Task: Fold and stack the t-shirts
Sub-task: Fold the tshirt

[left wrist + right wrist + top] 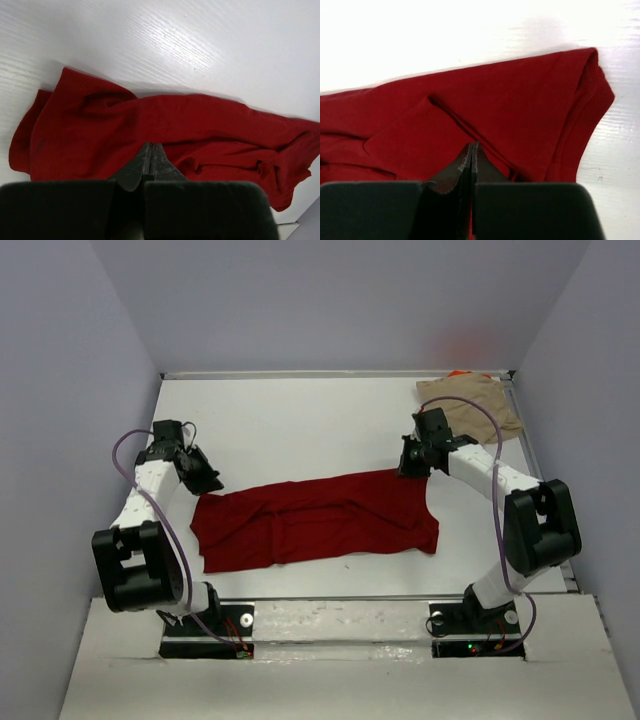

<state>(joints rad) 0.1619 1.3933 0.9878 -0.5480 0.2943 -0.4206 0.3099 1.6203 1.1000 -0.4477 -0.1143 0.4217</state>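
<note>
Left gripper [151, 146], jaws pressed together, sits low at the far-left corner of the dark red t-shirt [315, 520]; right gripper [472, 145], likewise closed, sits at its far-right corner. The shirt lies rumpled at mid-table [300, 420]. Tan t-shirt [480, 405] occupies the far-right corner, with orange fabric [460, 373] behind it (mostly hidden). Whether either gripper pinches cloth is unclear.

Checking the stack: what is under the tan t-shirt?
Only a sliver of orange fabric shows at the far edge of the tan t-shirt; whatever else lies underneath is covered.
</note>
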